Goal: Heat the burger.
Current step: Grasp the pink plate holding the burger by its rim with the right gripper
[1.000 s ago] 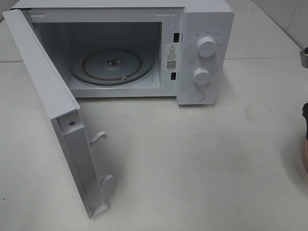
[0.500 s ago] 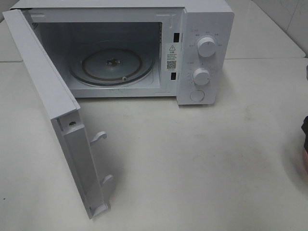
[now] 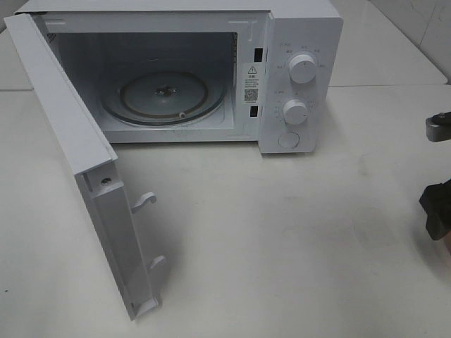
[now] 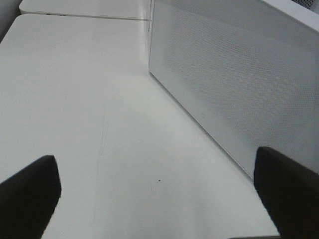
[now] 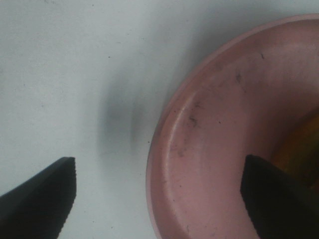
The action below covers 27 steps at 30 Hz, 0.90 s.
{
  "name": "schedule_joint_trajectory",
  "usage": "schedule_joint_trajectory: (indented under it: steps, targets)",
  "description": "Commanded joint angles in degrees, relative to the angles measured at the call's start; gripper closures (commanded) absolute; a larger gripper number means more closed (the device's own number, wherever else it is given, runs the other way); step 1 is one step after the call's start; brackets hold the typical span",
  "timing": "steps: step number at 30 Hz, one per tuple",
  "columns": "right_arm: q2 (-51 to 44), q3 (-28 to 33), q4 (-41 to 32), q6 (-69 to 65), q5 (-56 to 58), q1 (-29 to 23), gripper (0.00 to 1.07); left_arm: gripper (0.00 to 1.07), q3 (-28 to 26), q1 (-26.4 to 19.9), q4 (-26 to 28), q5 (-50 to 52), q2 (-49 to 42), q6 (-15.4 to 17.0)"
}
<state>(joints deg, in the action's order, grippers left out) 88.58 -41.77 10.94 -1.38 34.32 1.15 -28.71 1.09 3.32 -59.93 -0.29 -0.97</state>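
Only a sliver of the burger (image 5: 301, 139) shows, a glossy orange-brown edge at the border of the right wrist view, sitting in the pink plate (image 5: 209, 149) and partly hidden behind one dark finger. The plate rests on the white desk (image 3: 282, 246) at its far right side, almost wholly out of the high camera's frame. The right claw (image 5: 157, 164) hangs right over the plate with its jaws spread wide and nothing between them; one finger is above the bare desk just outside the rim and the other above the plate's inner slope, next to the burger. Well apart from it, at the back of the desk, stands the white microwave (image 3: 296, 42) with its door (image 3: 70, 141) swung fully out toward the front left, showing the round glass turntable (image 3: 165, 95) lying bare in the cavity. Two round knobs (image 3: 303, 69) sit one above the other on the control panel, with a round button (image 3: 289, 139) below them. The left claw (image 4: 157, 169) is outside the high view; its own camera shows it wide open and gripping nothing, above bare desk, near the door's dotted outer face.
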Motion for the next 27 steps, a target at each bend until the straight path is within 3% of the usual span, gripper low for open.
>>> schedule_joint_trajectory:
  steps: [1, 21, 24, 25, 27]
  targets:
    - [2.18, 0.57, 0.46, -0.97, -2.06, 1.32, 0.22, 0.09, 0.23, 0.11, 0.11, 0.52, -1.38, -0.23]
    - [13.58, 0.52, 1.78, -4.76, -8.42, 2.81, 0.25, 0.09, 0.23, 0.11, 0.11, 0.52, -1.38, -0.23]
    - [13.81, 0.52, 1.43, -5.33, -8.48, 2.81, 0.29, 0.09, 0.23, 0.11, 0.11, 0.52, -1.38, -0.23]
    - [13.81, 0.52, 1.43, -6.25, -8.31, 2.81, 0.37, 0.09, 0.23, 0.11, 0.11, 0.52, -1.38, -0.23]
    - [13.81, 0.52, 1.49, -6.76, -8.08, 2.81, 0.42, 0.09, 0.23, 0.11, 0.11, 0.52, -1.38, -0.23]
